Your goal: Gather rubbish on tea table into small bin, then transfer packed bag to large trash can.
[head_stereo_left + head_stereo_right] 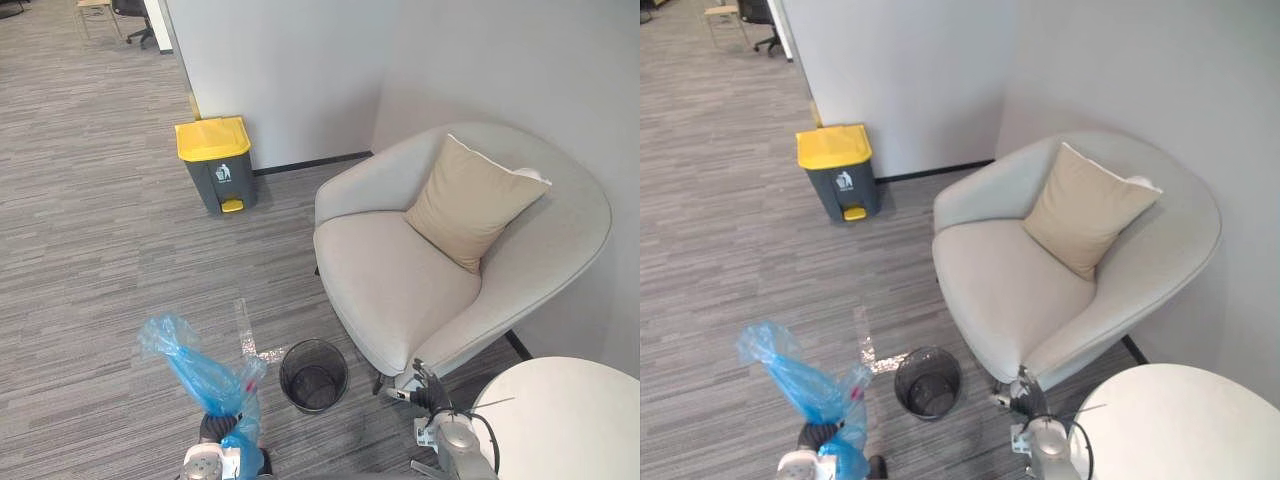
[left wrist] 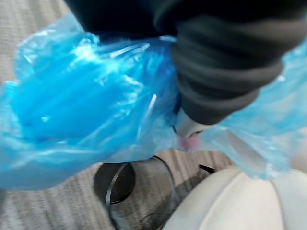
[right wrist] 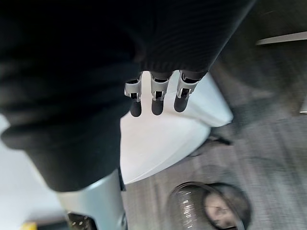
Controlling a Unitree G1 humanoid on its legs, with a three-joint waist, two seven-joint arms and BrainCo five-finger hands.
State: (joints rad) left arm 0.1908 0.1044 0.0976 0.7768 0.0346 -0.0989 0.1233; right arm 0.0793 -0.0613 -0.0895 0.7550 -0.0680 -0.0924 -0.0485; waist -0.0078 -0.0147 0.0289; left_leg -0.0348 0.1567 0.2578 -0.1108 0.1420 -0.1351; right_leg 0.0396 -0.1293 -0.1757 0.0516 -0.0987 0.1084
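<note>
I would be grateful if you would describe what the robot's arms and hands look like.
The left arm and right arm are silver-grey metal. A dark ribbed cover wraps the back and wrist of the left hand and of the right hand. The right hand's fingers are silver with rounded dark tips.

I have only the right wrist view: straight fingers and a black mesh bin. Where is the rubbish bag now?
Observer: The crumpled blue plastic bag is gripped in the left hand, held up to the left of the small black mesh bin.
Operator: Thank you. And where must it go next?
Observer: The grey trash can with a yellow lid stands against the pale wall, further ahead and to the left, with its lid closed.
</note>
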